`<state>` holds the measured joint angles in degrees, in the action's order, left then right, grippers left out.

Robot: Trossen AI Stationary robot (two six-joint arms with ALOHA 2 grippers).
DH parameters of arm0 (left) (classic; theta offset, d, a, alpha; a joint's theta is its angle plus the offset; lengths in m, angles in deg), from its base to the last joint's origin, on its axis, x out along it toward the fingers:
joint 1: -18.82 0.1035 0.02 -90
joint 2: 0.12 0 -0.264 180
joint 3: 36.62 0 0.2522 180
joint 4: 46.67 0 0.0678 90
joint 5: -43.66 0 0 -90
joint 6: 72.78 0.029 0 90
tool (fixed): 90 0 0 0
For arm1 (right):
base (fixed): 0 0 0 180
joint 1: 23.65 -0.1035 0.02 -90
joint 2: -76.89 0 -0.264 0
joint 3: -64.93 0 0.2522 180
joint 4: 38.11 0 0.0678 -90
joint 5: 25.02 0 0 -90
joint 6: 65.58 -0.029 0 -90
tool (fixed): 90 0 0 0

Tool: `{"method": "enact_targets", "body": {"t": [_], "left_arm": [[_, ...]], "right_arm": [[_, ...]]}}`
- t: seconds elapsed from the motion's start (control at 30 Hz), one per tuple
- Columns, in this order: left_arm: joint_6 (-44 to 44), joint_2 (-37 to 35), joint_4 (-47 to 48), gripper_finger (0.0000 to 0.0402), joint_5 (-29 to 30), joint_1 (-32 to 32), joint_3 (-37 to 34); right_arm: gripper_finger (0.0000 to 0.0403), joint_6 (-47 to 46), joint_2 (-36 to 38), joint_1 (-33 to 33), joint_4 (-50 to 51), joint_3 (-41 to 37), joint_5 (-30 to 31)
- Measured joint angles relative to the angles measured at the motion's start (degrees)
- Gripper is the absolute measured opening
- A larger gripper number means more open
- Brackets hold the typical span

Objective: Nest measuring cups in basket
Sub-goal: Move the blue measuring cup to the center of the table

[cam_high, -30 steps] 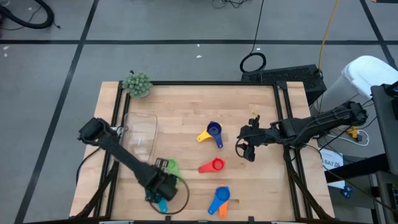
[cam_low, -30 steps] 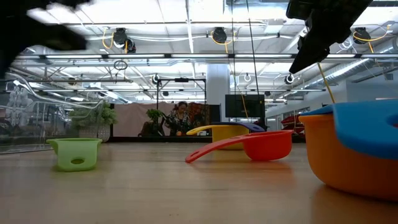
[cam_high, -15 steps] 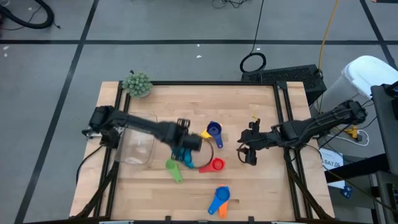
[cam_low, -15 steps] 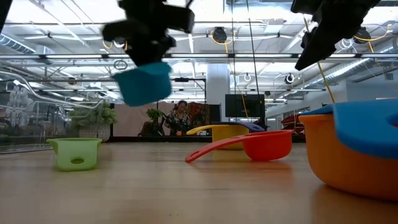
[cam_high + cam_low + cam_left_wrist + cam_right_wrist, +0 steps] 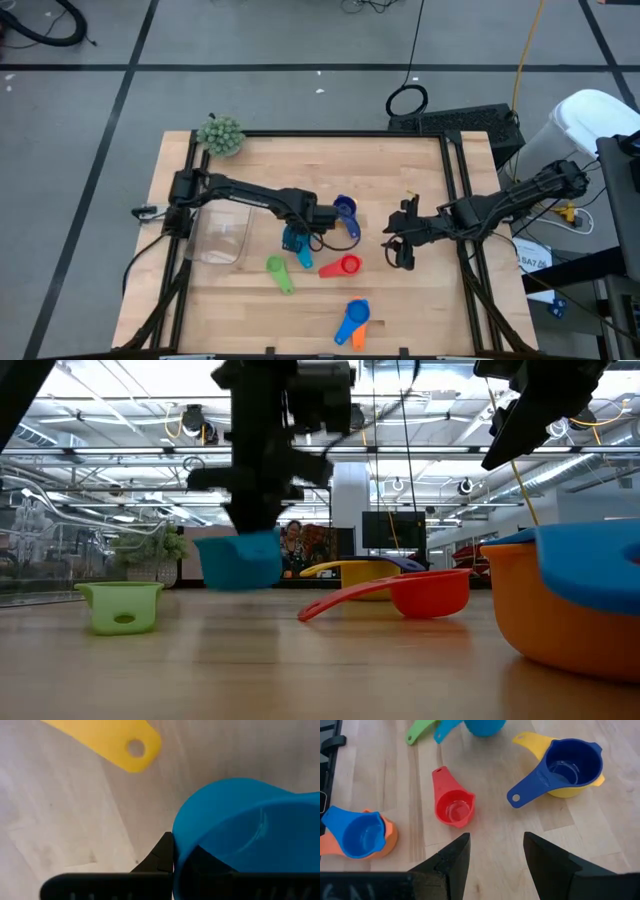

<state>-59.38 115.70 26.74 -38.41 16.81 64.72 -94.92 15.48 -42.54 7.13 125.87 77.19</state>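
left gripper (image 5: 296, 238): mid-surface, fingers clamped on a light blue plastic measuring cup (image 5: 240, 560), held just above the wooden surface (image 5: 400, 300)
right gripper (image 5: 402, 250): 3 o'clock of centre, fingers apart, holding nothing
clear plastic rectangular basket (image 5: 222, 225): 9 o'clock side, nothing visible inside
dark blue cup (image 5: 345, 210) nested in yellow cup (image 5: 540, 746): just at 3 o'clock of the held cup
red cup (image 5: 346, 265): 5 o'clock of it
green cup (image 5: 276, 268): 7 o'clock
blue cup in orange cup (image 5: 355, 322): 6 o'clock edge

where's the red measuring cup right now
In the high view the red cup lies on the table near its middle, apart from the yellow and dark blue pair and the right claw.
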Motion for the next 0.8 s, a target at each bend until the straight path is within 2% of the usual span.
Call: {"method": "enact_targets", "body": {"t": [0.13,0.2,0.53,0.8], "left_arm": [[0.72,2.16,-0.08,0.0007,0.68,0.98,0.06],[1.34,2.33,-0.52,0.0023,0.92,1.43,0.06],[2.57,-0.22,-4.5,0.0161,1.43,2.0,0.02],[1.91,-3.78,-4.48,0.0242,8.11,2.0,0.02]], "right_arm": [[0.0176,-0.02,0.0,0.0,0.0,0.0,0.0],[0.0176,-0.02,0.0,0.0,0.0,0.0,0.0],[0.0176,0.21,0.0,0.47,0.06,0.0,0.22],[0.0176,2.43,0.0,2.86,-0.78,0.0,1.6]]}}
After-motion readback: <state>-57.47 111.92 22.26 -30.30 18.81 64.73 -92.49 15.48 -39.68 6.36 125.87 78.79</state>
